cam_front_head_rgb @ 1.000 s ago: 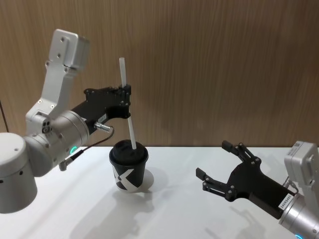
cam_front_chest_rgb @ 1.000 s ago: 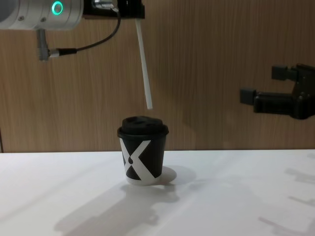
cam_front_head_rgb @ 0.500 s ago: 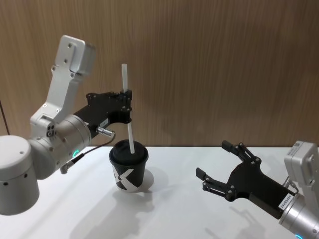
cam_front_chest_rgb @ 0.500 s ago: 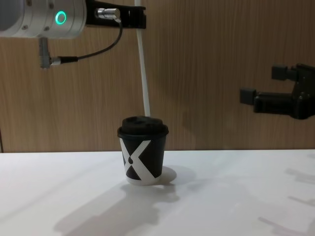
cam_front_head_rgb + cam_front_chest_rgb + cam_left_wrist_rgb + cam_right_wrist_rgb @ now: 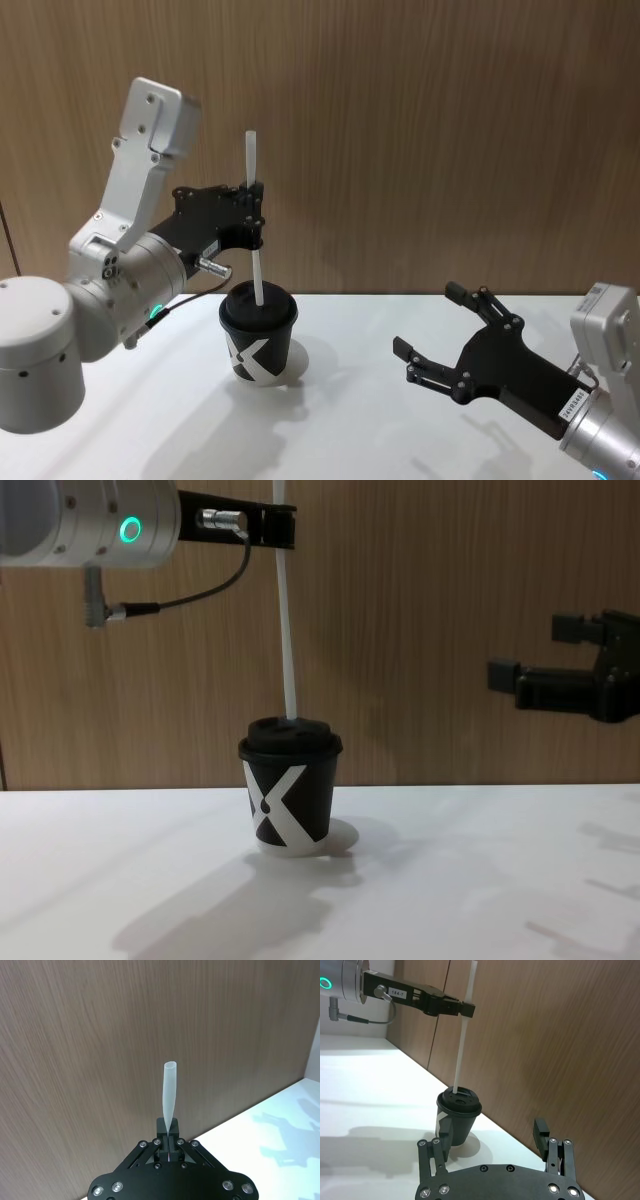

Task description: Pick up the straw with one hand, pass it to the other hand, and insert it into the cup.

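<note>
The white straw [image 5: 258, 275] stands nearly upright, pinched near its upper part by my left gripper [image 5: 254, 210], which is shut on it. The straw's lower end meets the lid of the black cup [image 5: 258, 345] with the white X mark. In the chest view the straw [image 5: 287, 630] runs from the left gripper [image 5: 280, 525] down to the top of the cup [image 5: 290, 800]. The left wrist view shows the straw [image 5: 169, 1095] rising from the shut jaws. My right gripper [image 5: 428, 320] hovers open to the right, apart from the cup, holding nothing.
The cup stands on a white table [image 5: 400, 430] before a brown wood-grain wall [image 5: 450, 120]. A dark cable [image 5: 190, 570] loops under the left wrist. Table room lies between the cup and the right gripper [image 5: 535, 650].
My left gripper has come down with the straw and straightened it. The straw's lower end went from hanging above the cup to resting at the lid. The right arm stayed still.
</note>
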### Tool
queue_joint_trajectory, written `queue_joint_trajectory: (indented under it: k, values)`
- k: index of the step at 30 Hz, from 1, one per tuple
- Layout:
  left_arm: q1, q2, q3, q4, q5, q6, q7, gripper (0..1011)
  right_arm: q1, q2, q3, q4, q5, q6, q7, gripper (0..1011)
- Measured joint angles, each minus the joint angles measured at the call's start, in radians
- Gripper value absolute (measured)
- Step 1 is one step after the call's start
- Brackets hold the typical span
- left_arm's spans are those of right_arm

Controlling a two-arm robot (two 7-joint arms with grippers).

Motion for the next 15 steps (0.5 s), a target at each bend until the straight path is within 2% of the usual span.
queue_joint_trajectory:
  k: [15]
  values:
    - [-0.006,-0.016,0.001,0.028,0.018,-0.019,-0.013,11,0.000,0.000,0.000,0.000,0.000,0.000,0.000,1001]
